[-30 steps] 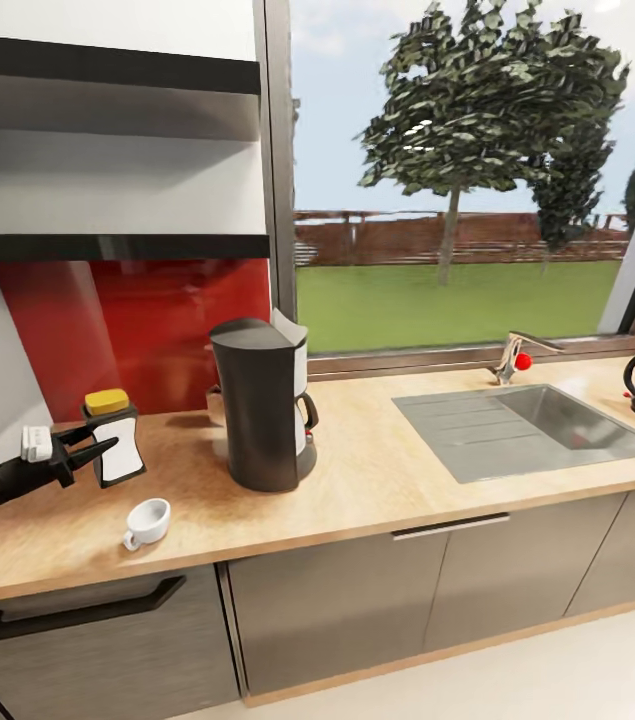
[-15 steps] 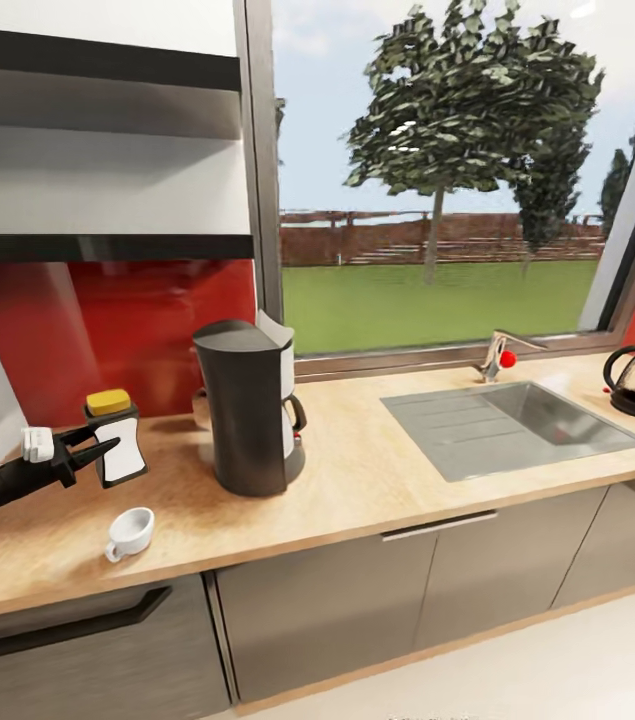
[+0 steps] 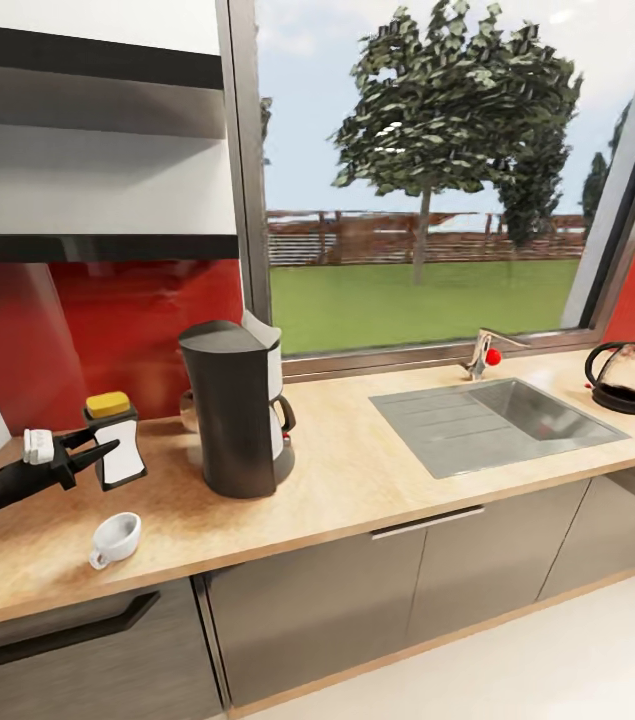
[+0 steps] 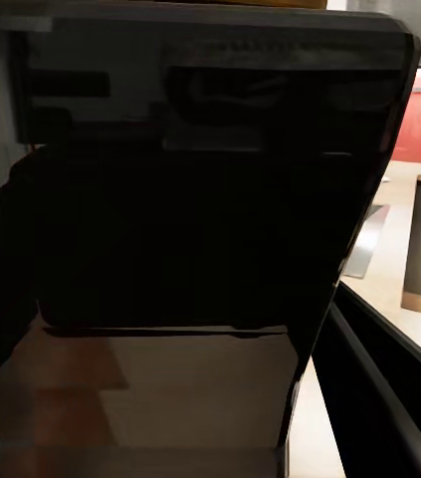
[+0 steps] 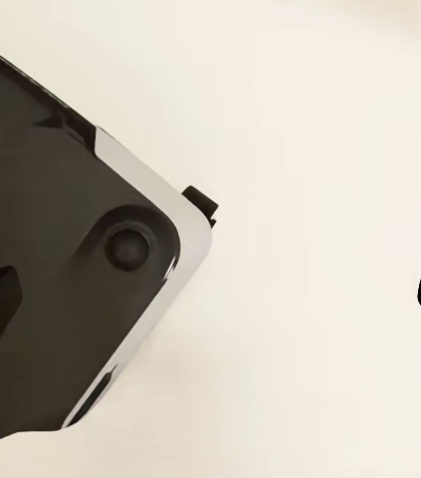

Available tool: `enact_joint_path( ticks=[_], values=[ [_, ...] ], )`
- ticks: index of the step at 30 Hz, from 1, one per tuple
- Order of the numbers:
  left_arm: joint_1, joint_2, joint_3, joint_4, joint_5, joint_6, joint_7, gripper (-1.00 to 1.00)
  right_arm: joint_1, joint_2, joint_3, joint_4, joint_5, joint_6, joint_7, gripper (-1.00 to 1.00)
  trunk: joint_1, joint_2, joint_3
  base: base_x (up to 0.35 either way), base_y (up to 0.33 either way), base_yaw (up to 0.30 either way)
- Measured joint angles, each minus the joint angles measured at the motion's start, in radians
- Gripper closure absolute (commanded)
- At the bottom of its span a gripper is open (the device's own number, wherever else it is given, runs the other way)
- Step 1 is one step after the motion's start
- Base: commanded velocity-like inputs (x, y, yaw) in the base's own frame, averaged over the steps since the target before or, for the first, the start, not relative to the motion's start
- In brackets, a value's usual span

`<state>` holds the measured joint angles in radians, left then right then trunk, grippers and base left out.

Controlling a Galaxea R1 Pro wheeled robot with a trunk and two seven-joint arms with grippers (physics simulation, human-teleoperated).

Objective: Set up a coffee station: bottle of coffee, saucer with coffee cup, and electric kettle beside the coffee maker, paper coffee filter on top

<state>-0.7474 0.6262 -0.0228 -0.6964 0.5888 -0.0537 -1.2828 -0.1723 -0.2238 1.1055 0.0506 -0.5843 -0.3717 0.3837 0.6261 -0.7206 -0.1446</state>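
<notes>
— Where's the small black coffee bottle with the yellow lid (image 3: 117,442)?

— Clamped in my left pincer (image 3: 97,452), upright over the light-brown wood-look countertop (image 3: 357,480), left of the tall dark-grey coffee maker (image 3: 233,408). Small white cup (image 3: 115,538) nearer.

— Right pincer?

— Fingers spread, over pale floor.

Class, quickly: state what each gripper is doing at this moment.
Left gripper: closed on the bottle, held above the countertop.
Right gripper: cannot be told; its fingertips look wide apart, with nothing between them.
</notes>
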Motion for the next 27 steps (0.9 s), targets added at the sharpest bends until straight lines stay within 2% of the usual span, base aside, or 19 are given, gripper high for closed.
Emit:
enact_joint_path(
  ticks=[16, 27],
  values=[
    [0.000, -0.007, -0.001, 0.002, -0.001, -0.001, 0.000, 1.00, 0.000, 0.001, 0.001, 0.000, 0.000, -0.001, 0.000, -1.00, 0.000, 0.000, 0.000, 0.062, 0.030, -0.004],
    [0.000, -0.007, 0.000, 0.002, -0.001, -0.001, 0.001, 1.00, 0.000, 0.000, 0.001, 0.000, 0.001, -0.001, 0.000, -1.00, 0.000, 0.000, 0.000, 0.001, 0.000, -0.093]
  ],
)
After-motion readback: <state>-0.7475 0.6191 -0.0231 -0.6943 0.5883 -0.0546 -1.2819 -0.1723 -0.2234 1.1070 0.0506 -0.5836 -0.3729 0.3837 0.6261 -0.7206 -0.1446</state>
